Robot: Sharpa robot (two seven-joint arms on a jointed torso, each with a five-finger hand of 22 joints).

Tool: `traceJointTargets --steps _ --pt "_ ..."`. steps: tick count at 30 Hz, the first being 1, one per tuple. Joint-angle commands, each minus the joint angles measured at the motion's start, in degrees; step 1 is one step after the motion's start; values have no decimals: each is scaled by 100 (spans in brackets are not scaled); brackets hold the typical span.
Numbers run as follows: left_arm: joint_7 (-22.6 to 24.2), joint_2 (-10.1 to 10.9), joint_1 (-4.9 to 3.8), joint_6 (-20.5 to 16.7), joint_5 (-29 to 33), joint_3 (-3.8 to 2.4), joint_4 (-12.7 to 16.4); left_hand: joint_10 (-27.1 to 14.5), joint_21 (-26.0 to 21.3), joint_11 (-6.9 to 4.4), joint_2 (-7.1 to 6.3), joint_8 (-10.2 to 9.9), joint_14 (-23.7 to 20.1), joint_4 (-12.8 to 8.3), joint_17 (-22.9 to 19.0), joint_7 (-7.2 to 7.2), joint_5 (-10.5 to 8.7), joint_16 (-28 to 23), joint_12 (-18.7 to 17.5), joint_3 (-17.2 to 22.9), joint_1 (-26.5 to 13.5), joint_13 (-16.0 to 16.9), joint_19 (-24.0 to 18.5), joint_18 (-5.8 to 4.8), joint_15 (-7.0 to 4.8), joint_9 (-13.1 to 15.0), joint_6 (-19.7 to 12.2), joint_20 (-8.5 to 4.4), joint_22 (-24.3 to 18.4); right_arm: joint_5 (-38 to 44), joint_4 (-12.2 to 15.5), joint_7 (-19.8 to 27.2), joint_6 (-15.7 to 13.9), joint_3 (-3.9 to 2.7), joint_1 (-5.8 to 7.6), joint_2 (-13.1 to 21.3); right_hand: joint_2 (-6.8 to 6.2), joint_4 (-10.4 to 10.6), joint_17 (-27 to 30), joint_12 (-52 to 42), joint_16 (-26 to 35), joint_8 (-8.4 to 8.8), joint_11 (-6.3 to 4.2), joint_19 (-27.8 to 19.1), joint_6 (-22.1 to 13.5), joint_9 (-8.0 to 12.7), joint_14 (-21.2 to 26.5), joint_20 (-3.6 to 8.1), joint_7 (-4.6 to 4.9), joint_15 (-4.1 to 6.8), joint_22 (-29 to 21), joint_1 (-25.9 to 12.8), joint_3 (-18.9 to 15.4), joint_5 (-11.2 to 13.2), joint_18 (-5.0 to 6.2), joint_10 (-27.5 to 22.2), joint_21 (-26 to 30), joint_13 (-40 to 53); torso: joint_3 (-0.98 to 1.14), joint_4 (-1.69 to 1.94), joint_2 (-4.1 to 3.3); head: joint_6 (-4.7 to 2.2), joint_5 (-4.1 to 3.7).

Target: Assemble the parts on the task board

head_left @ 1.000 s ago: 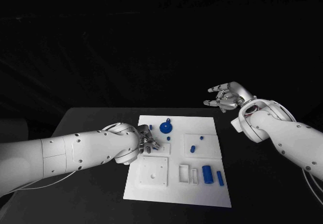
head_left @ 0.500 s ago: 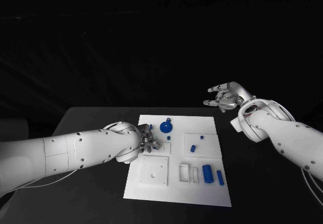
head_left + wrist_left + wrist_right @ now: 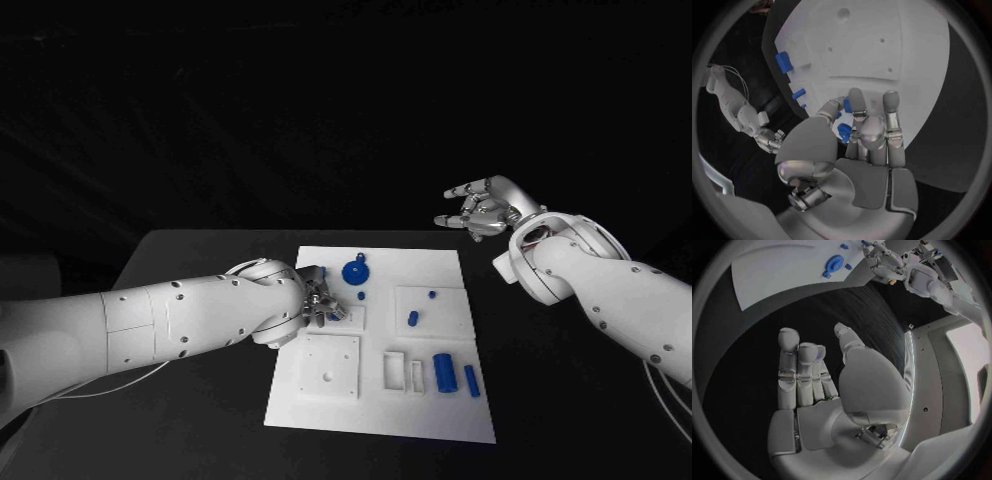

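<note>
Over the left edge of the white plastic task board point(image 3: 433, 420), the left robot hand point(image 3: 319, 304) pinches a small blue plastic part point(image 3: 844, 131) between thumb and fingertips, directly above a small white oblong plate point(image 3: 346, 318) on the board. The part's long axis is hidden by the fingers. Well off beyond the board's far right corner, the right robot hand point(image 3: 485, 208) hangs spread and empty above the black surface point(image 3: 188, 260), so the placement looks to be the left's.
</note>
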State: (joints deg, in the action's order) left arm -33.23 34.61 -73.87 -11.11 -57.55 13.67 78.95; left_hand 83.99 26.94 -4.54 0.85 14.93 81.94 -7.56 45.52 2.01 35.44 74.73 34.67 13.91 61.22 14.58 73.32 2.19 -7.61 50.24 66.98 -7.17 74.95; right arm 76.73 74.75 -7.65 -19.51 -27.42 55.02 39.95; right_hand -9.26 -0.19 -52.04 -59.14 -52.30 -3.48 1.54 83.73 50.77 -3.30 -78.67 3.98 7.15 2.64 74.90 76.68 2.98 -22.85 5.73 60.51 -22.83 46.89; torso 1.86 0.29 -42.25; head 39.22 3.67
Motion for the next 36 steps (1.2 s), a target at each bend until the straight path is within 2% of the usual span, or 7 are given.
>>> traceJointTargets --steps 1,16,17,21,25,30,36 --pt "-18 -46 26 229 -6 14 4 278 -32 -33 108 37 29 -109 24 -510 -32 35 28 109 79 -9 27 30 9 1690 535 2 30 1 -10 25 78 -3 -11 -17 41 -32 2 -18 13 17 -27 110 -15 -3 9 -4 15 25 235 -24 12 17 112 -22 36 -8 0 2 0 0 3" --pt "-8 -116 29 286 9 12 -77 280 -120 -37 145 55 39 -78 105 -531 -50 50 93 83 58 -54 75 78 19 1911 589 56 92 -3 -38 25 111 -3 -39 -36 49 -54 4 -16 15 17 -27 109 -18 -3 10 -4 16 25 234 -19 23 -3 112 -25 43 -9 -3 7 0 -6 -6" --pt "-6 -124 29 297 9 12 -90 279 -123 -36 144 53 42 -68 110 -533 -112 52 95 71 56 -55 77 81 19 1922 588 58 92 -4 -40 25 113 -3 -41 -37 49 -54 4 -16 15 17 -27 109 -18 -3 10 -4 16 25 234 -19 23 -3 112 -25 43 -9 -3 7 0 -2 -7" --pt "-2 -156 29 349 11 12 -143 277 -148 -29 155 40 34 30 73 -539 -701 25 88 -90 73 -61 74 80 17 1970 585 67 86 -7 -44 25 119 -3 -49 -41 45 -64 13 -15 26 18 -26 108 -31 -2 16 -4 17 25 231 -39 20 -1 112 -27 60 -10 -5 7 2 -8 -4" --pt "3 -186 29 367 8 12 -201 275 -179 -29 37 16 25 295 -7 -558 -1347 -24 60 -444 22 -63 83 54 8 2000 570 42 79 -13 -50 26 122 -3 -57 -48 37 -52 14 -13 29 20 -23 102 -67 -1 19 -6 20 22 226 -50 6 3 114 -34 85 -10 -5 6 1 -16 -14" --pt "5 -206 29 407 -17 12 -278 272 -273 -32 -103 -42 24 793 -58 -551 -1527 -49 30 -823 295 -39 115 -26 -11 2034 573 -24 83 -23 -58 27 127 -3 -66 -53 31 -31 16 -15 30 20 -20 106 -82 -1 20 -7 22 21 228 -60 -12 4 113 -36 75 -9 -5 4 2 -18 -13" --pt "8 -208 29 492 -36 12 -305 272 -301 -30 -297 -60 21 898 -75 -552 -1641 -60 16 -885 375 -33 125 -43 -11 2037 593 -35 92 -28 -60 28 129 -3 -74 -42 26 -11 20 -15 34 20 -19 105 -89 0 22 -8 22 21 226 -60 -28 8 115 -38 90 -9 -7 4 1 -9 -28"
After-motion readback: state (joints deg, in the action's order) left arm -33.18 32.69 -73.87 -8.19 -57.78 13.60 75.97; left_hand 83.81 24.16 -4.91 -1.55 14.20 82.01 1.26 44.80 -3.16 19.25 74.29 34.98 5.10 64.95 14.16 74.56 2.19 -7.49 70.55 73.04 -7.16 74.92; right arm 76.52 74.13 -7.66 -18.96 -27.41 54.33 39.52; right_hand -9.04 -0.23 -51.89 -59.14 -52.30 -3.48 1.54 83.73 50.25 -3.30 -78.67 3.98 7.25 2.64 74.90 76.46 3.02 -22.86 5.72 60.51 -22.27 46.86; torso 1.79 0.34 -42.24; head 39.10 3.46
